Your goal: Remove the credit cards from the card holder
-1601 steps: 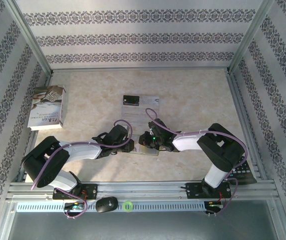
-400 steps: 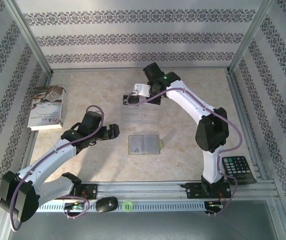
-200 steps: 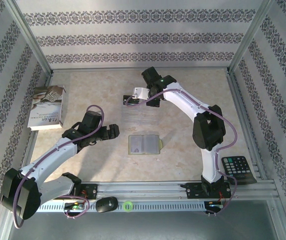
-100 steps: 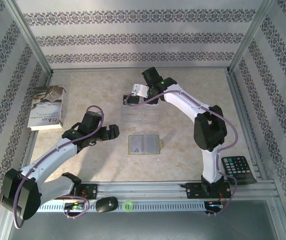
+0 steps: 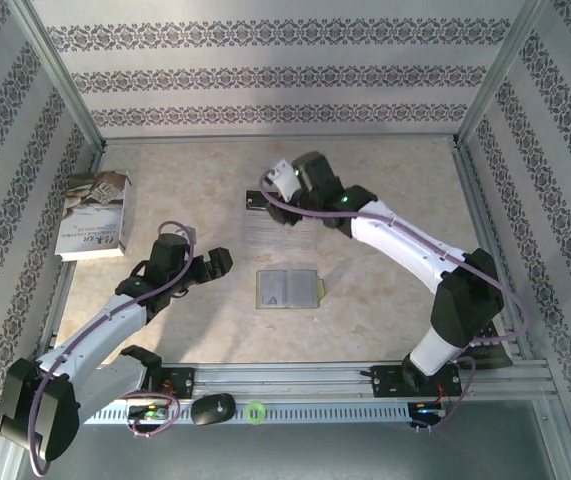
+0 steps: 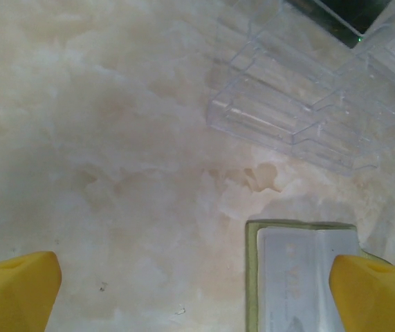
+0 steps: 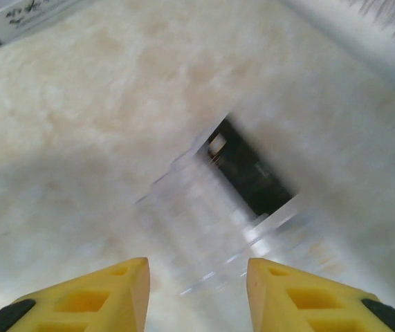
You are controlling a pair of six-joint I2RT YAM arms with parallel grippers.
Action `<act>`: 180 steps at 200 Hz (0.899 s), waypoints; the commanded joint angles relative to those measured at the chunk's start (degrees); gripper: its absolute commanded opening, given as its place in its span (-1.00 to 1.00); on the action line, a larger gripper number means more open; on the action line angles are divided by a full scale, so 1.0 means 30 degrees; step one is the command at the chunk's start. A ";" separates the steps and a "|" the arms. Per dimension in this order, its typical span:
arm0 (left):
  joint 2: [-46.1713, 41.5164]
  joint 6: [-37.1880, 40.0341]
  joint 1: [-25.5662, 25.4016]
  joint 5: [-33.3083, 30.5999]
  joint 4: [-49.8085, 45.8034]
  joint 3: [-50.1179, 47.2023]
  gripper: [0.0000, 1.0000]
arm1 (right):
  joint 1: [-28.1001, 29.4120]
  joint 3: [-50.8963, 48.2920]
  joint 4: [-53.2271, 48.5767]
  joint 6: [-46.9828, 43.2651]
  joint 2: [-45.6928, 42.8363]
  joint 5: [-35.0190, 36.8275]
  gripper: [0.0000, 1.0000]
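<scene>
Walled tabletop (image 5: 395, 190) leaves wide room around the flat-open card holder (image 5: 287, 289).

A black card (image 7: 251, 176) is being shown beyond the parted right gripper (image 7: 197, 277), in blurred, seemingly clear plastic (image 7: 204, 232).

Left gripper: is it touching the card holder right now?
Apart. The top external view shows a strip of bare table between the open left gripper and the opened card holder.
</scene>
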 commanded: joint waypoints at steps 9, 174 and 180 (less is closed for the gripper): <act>-0.0826 -0.0592 0.0646 0.1548 0.1751 -0.0651 0.99 | 0.2601 -0.1702 -0.1805 0.5108 0.1188 0.0722 -0.15; -0.2475 0.1222 0.0667 0.0850 -0.0122 -0.0653 0.68 | 0.7131 -0.1481 -0.3944 0.5203 0.6133 0.5285 -0.47; -0.2455 0.1253 0.0679 0.0988 -0.0157 -0.0652 0.64 | 0.7134 -0.1571 -0.3765 0.5189 0.6060 0.5272 -0.55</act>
